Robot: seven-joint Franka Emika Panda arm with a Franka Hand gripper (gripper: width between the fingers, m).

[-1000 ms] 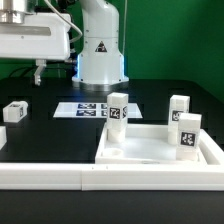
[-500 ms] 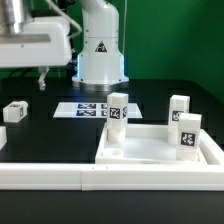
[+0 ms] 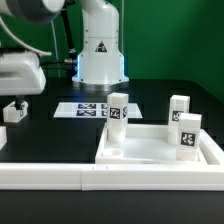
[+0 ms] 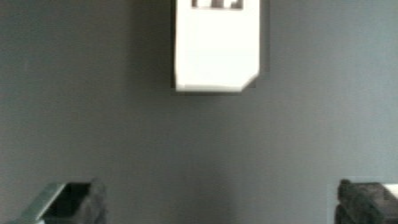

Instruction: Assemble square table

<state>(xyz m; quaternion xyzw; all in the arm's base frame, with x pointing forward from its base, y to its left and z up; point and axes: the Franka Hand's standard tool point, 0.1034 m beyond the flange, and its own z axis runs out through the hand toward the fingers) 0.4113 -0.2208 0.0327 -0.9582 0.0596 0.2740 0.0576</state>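
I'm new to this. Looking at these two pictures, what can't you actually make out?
- Gripper: only its fingertips show in the wrist view; in the exterior view it shows at the left, over the loose leg.
- Loose leg: partly covered by the arm in the exterior view; cut off by the wrist view's edge.
- Tag patterns on the upright legs: too small to read.

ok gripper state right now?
Gripper: open, holding nothing, fingers wide apart above the loose leg on the table.

Even, bright overhead light; the white parts nearly blow out against the dark table (image 3: 50, 135). The wrist view is soft and blurry.
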